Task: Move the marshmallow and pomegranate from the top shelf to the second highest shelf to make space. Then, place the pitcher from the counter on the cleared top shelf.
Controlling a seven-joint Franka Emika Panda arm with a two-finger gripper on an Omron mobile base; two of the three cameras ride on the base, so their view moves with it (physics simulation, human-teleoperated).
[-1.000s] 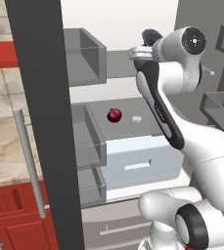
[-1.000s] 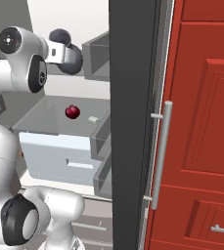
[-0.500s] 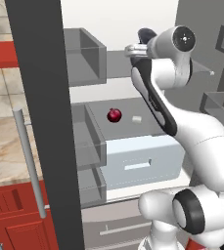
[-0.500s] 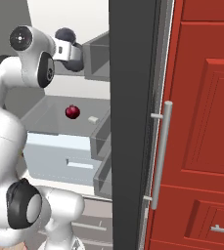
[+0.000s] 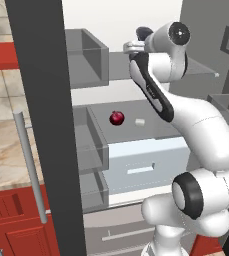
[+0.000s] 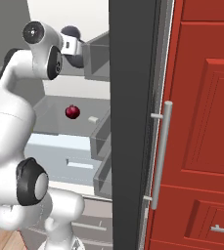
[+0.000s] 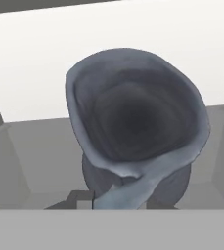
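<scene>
Above the top shelf, jaws grip the pitcher.

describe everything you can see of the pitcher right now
The pitcher is a dark blue-grey jug with a wide flared lip, a deep dark hollow inside and a rounded belly below. A paler strap-like handle curves off its near rim. It looks glazed, like ceramic. The hand view looks down into its open mouth, so it seems about upright and empty. The shut gripper holds it by that near side, with grey shelf surface and a white back wall around it.

Even, shadowless rendered light, bright white fridge back wall; the hand view looks slightly soft.
</scene>
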